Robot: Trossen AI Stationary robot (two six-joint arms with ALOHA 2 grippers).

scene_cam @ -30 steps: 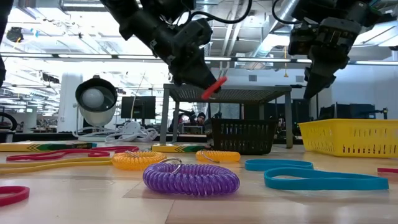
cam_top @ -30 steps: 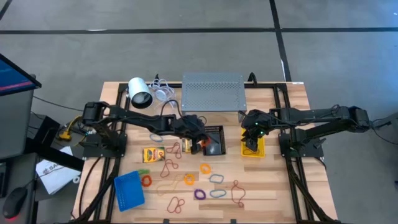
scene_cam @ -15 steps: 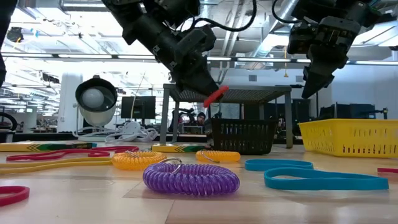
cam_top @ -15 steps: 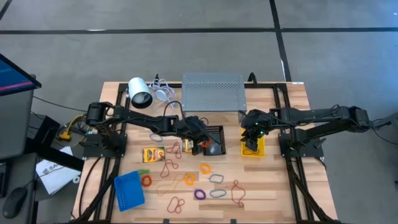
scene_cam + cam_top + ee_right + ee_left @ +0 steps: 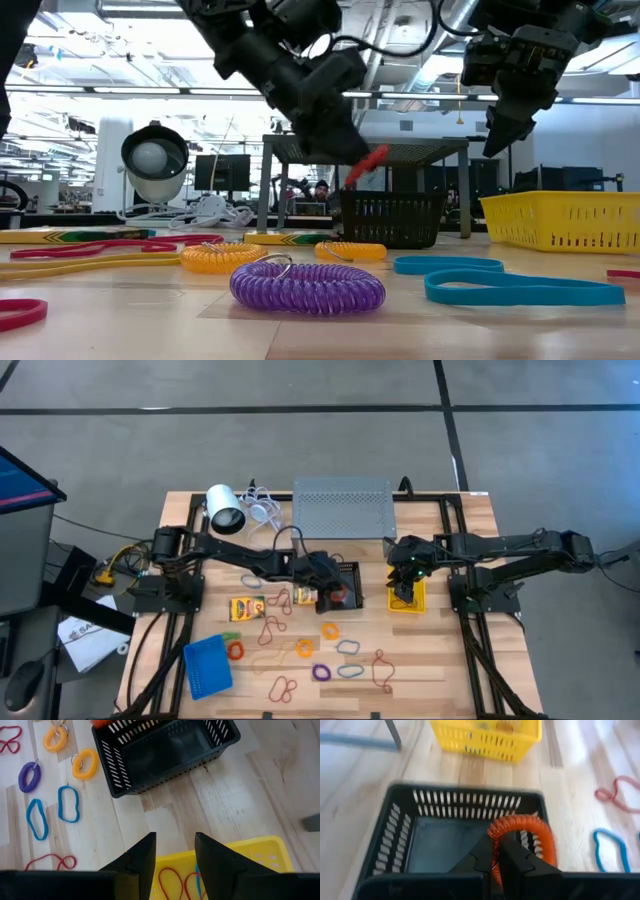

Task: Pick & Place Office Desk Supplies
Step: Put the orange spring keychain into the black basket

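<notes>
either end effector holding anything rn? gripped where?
Left end effector is shut on a red-orange coil loop, pinched at the loop's near edge, over the black bin. Right end effector holds nothing, open over the yellow bin.

The counter (image 5: 440,660) is pale wood planking with visible grain and a smooth, low-sheen finish. The black bin (image 5: 395,845) and yellow bin (image 5: 260,855) are slotted moulded plastic, semi-matt. The orange coil loop (image 5: 530,832) is ribbed, glossy plastic; the purple coil loop (image 5: 308,285) likewise. The blue band (image 5: 520,290) appears smooth and rubbery. The grey stand (image 5: 342,507) is perforated matt metal.
</notes>
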